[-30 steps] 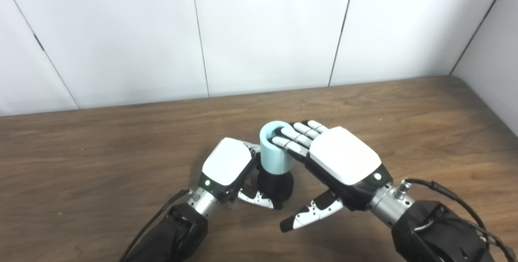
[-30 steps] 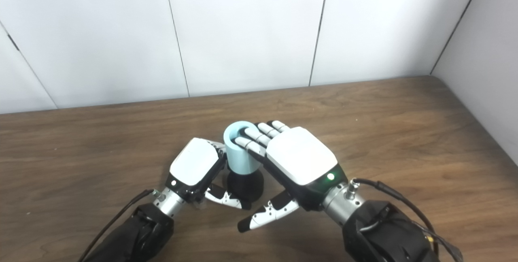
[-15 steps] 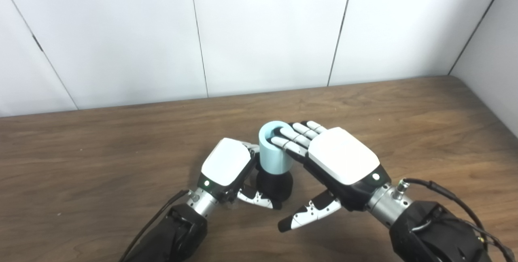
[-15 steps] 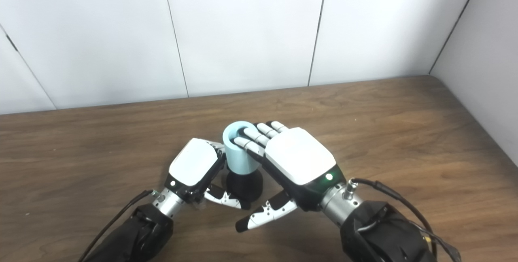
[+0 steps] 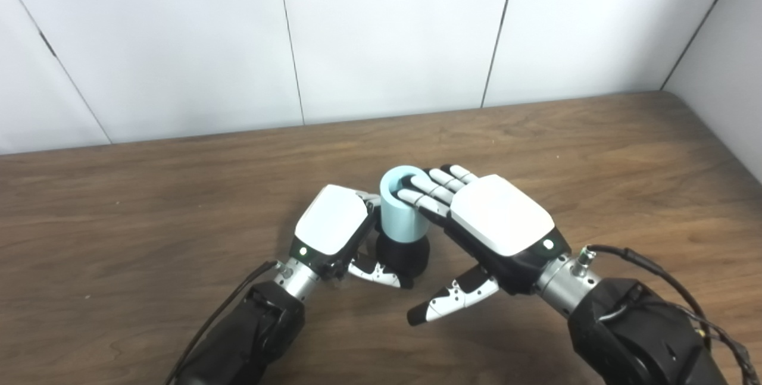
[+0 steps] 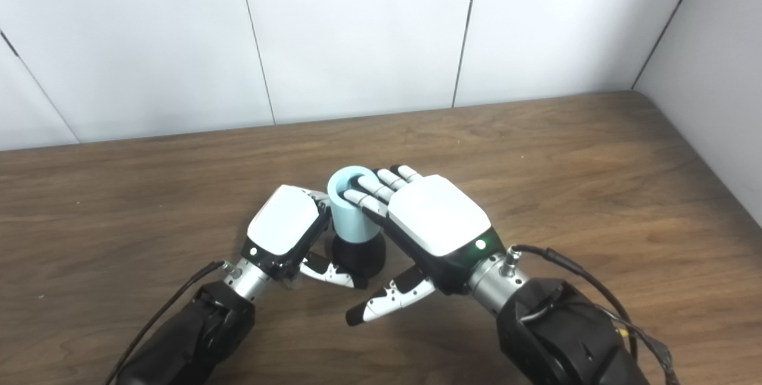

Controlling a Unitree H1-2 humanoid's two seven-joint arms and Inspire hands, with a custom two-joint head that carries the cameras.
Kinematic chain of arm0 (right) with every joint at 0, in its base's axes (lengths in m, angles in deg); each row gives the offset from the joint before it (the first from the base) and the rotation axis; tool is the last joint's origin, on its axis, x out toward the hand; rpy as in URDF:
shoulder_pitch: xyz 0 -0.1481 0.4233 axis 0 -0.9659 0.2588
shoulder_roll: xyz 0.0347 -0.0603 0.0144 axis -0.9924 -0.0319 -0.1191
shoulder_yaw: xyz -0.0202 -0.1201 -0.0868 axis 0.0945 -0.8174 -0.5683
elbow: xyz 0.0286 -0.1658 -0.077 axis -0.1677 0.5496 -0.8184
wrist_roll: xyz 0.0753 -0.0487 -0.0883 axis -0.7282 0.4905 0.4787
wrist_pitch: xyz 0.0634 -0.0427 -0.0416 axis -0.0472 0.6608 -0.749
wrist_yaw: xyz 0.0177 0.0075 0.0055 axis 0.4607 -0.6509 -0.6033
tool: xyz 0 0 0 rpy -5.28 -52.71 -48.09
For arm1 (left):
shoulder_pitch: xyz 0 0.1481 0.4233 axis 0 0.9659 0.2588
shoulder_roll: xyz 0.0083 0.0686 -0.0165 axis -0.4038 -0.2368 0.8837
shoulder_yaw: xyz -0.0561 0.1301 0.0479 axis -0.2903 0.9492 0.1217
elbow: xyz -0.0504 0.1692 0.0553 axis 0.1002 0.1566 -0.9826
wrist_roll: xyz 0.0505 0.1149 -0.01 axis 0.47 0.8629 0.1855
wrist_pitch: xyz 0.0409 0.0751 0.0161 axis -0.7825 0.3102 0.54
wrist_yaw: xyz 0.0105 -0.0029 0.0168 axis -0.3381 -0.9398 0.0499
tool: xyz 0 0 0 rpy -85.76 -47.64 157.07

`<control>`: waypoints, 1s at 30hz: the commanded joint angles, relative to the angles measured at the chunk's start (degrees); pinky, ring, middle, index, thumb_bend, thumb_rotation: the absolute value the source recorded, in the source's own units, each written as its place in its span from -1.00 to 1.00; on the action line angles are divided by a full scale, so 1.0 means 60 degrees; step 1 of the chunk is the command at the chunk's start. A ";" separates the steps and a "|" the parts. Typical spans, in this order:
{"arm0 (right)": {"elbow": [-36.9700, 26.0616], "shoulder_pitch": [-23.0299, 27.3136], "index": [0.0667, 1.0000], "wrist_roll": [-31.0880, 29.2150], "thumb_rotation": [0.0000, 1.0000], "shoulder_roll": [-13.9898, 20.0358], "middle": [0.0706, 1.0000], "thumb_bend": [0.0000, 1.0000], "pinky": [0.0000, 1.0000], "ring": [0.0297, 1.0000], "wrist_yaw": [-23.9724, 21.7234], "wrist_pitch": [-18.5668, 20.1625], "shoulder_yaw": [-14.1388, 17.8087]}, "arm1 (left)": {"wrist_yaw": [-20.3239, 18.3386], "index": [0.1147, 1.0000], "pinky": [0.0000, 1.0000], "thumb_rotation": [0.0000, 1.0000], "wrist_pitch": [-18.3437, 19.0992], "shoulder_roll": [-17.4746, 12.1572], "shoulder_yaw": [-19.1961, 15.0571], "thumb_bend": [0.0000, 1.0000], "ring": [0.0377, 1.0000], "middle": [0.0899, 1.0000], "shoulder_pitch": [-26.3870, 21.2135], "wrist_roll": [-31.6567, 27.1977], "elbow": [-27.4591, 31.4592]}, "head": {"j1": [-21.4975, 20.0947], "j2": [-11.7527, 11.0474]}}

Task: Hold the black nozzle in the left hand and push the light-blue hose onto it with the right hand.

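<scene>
A short light-blue hose [image 5: 399,218] stands upright on top of the black nozzle [image 5: 406,254], which rests on the wooden table [image 5: 149,212]. My left hand [image 5: 331,231] is shut on the nozzle from the left, its thumb [image 5: 375,273] curled across the nozzle's front. My right hand [image 5: 499,221] comes in from the right, palm down and open. Its fingers [image 5: 425,187] lie stretched over the hose's top rim and part of its opening, while its thumb [image 5: 450,300] sticks out low in front, touching nothing. The seam between hose and nozzle shows in front, between the hands.
White wall panels [image 5: 387,40] rise behind the table's far edge, and a side wall [image 5: 726,69] closes the right. Cables [image 5: 655,269] trail from both wrists. Bare wood stretches to the left and right of the hands.
The whole picture has shifted a little, so the camera has moved. The hands, hose and nozzle keep the same places relative to one another.
</scene>
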 commanded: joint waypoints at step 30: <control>0.1540 -0.0474 1.00 -0.1867 0.77 -0.0797 1.00 0.64 0.98 1.00 0.5809 -0.2486 0.1066 | -0.0192 -0.08 -0.39 -1.00 -0.0325 0.0217 0.0914 0.03 -0.37 -0.30 0.2012 0.0173 -0.1755 | -0.0043 -0.0269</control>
